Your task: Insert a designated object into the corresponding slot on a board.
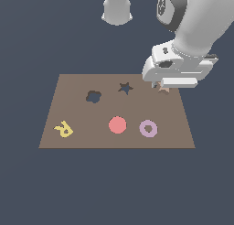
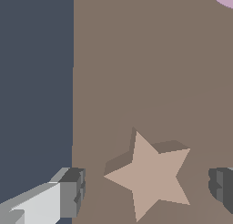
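While apart, claw (image 2: 148, 191) fingers round flat star (image 2: 150, 175) (matte tan).

star (image 2: 150, 176): tan, flat on board (image 1: 77, 137), far right corner | slot (image 1: 125, 88): dark star cutout, empty

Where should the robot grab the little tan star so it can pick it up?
Probably from straight above, pinching the star across its middle, where two inner notches face each other, not on the thin points. It lies flat on the board, so only its low side walls offer grip. The tool is open, one finger on each side of it, not touching.
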Robot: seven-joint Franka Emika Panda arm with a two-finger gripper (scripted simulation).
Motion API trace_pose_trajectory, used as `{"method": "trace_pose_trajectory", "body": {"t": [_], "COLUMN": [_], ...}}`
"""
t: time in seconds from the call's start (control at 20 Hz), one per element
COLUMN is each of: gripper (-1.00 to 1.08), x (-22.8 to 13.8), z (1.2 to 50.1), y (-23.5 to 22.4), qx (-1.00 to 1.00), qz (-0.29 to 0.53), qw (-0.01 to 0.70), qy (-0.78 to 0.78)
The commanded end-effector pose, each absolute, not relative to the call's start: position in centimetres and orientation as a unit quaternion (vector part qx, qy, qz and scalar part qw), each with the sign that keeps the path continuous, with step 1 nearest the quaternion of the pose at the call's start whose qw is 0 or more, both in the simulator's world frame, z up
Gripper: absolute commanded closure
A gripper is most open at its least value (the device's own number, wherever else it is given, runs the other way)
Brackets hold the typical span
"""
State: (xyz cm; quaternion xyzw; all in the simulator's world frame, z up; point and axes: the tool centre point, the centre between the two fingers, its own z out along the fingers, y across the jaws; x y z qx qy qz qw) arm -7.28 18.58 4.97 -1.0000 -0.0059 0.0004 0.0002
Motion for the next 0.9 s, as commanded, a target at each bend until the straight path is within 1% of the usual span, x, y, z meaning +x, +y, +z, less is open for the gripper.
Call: {"method": "trace_pose_trajectory", "body": {"t": [0.0, 0.4, 0.45, 0.85], "gripper": [-0.92, -0.92, 1.08, 1.08], "x": [-7.3, -7.3, -7.3, -7.3], "z": [4.7, 3.0, 3.0, 3.0], "y": [18.6, 18.6, 18.6, 18.6], "qx": [-1.000, -1.000, -1.000, -1.000], "qz": [0.000, 0.000, 0.000, 0.000], "qw": [0.000, 0.000, 0.000, 0.000], "qy": [-0.006, -0.005, -0.005, -0.005]}}
